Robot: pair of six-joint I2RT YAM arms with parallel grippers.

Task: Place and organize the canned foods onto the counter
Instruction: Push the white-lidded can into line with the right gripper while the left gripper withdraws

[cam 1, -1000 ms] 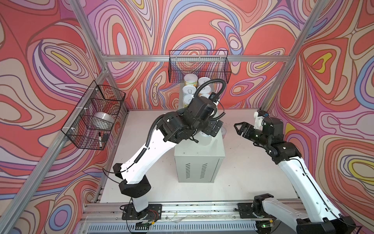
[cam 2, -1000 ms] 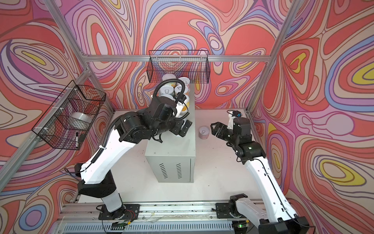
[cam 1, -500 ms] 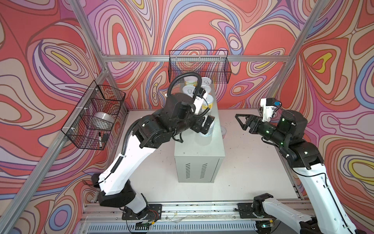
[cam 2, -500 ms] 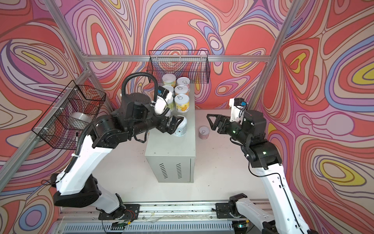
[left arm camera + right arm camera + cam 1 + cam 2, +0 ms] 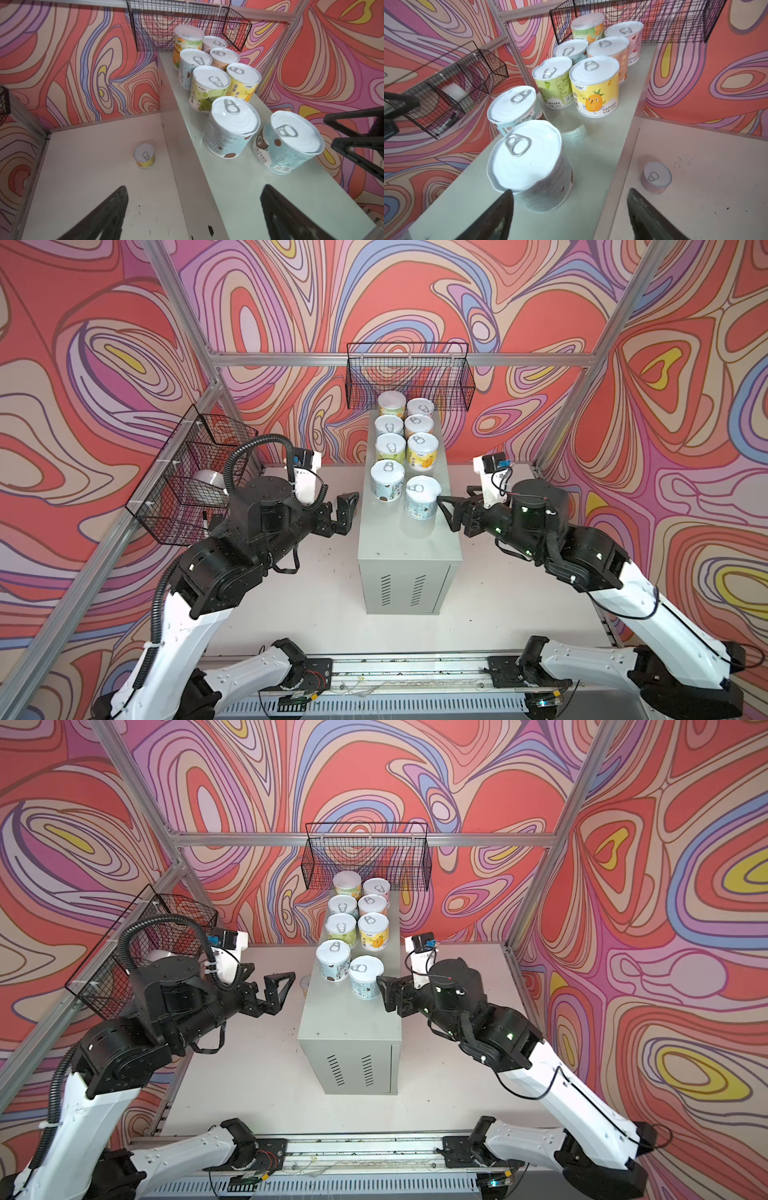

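From my right wrist cam I read "220" in the btm line of Chinese print on the yellow pineapple tin (image 5: 595,93) & again on the green tin (image 5: 553,89), which also bore a barcode (image 5: 568,99). The pale-blue tin (image 5: 288,145) had one too, digits illegible. Other chars were too small/blurred for me.

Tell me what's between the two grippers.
The counter, carrying the front pale blue can close to the right gripper, separates it from the left gripper; both top views show this.

A robot lab cell: aluminium frame (image 5: 291,359), swirl-printed backdrop walls (image 5: 83,406), rail-mounted arms (image 5: 178,639).
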